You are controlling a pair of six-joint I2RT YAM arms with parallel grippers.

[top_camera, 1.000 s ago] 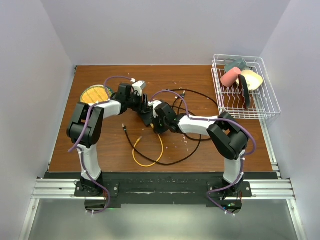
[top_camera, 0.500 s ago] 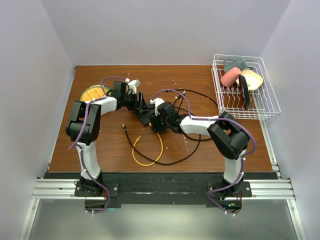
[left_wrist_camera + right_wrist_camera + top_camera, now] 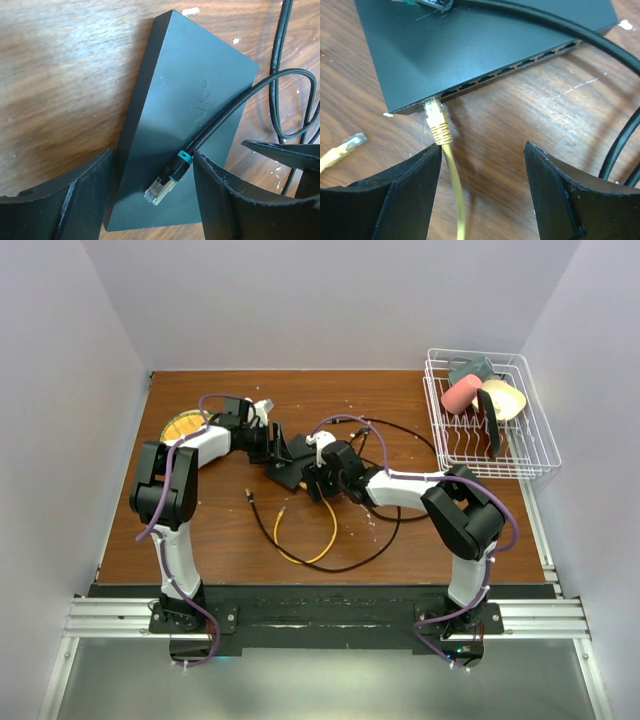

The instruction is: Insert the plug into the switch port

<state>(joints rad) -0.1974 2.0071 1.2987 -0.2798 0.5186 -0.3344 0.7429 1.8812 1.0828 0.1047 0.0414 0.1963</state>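
Observation:
The dark flat switch box (image 3: 485, 45) lies on the wooden table, with a row of ports along its near edge. The yellow plug (image 3: 436, 122) sits with its tip in the switch port (image 3: 429, 103) at the left end of that row. Its yellow cable runs down beside the left finger. My right gripper (image 3: 482, 195) is open just in front of it, holding nothing. My left gripper (image 3: 155, 200) is open over the box (image 3: 190, 110), either side of a black plug with a teal ring (image 3: 167, 182) that rests on the lid. In the top view both grippers flank the box (image 3: 285, 475).
The yellow cable (image 3: 318, 540) loops toward the near edge, its other plug (image 3: 347, 145) loose on the wood. Black cables (image 3: 400, 510) curl right of the box. A white wire rack (image 3: 535, 455) with dishes stands at the back right, a yellow disc (image 3: 180, 427) at the back left.
My right gripper has opened by the yellow plug, which stays at the port. The left gripper has opened wider and shifted left. The yellow loop slid right.

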